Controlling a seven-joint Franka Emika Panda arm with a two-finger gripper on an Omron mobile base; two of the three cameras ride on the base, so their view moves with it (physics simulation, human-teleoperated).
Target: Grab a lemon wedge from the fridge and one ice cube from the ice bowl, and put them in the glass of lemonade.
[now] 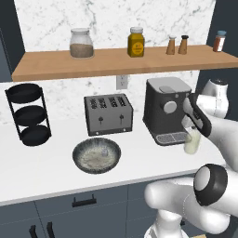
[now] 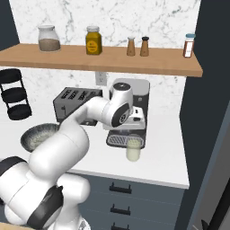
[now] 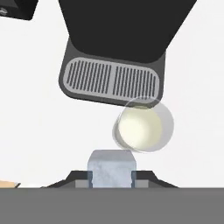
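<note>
My gripper (image 3: 111,180) is shut on the ice cube (image 3: 111,166), a small translucent bluish-white block between the fingertips. Just beyond it, below the hand, stands the glass of lemonade (image 3: 143,130), a clear tumbler with pale yellow liquid. From the base, the glass (image 1: 192,142) (image 2: 133,149) stands on the white counter in front of the coffee machine, with the gripper (image 1: 188,124) (image 2: 134,129) hovering right above it. The ice bowl (image 1: 96,170) (image 2: 28,134) sits further left on the counter. The lemon wedge is out of view, and the fridge is partly in view at the right edge.
A dark coffee machine (image 1: 165,109) with a drip grille (image 3: 111,81) stands directly behind the glass. A toaster (image 1: 108,114) and a black three-tier rack (image 1: 28,114) sit to the left. A wooden shelf (image 1: 116,60) with jars hangs overhead.
</note>
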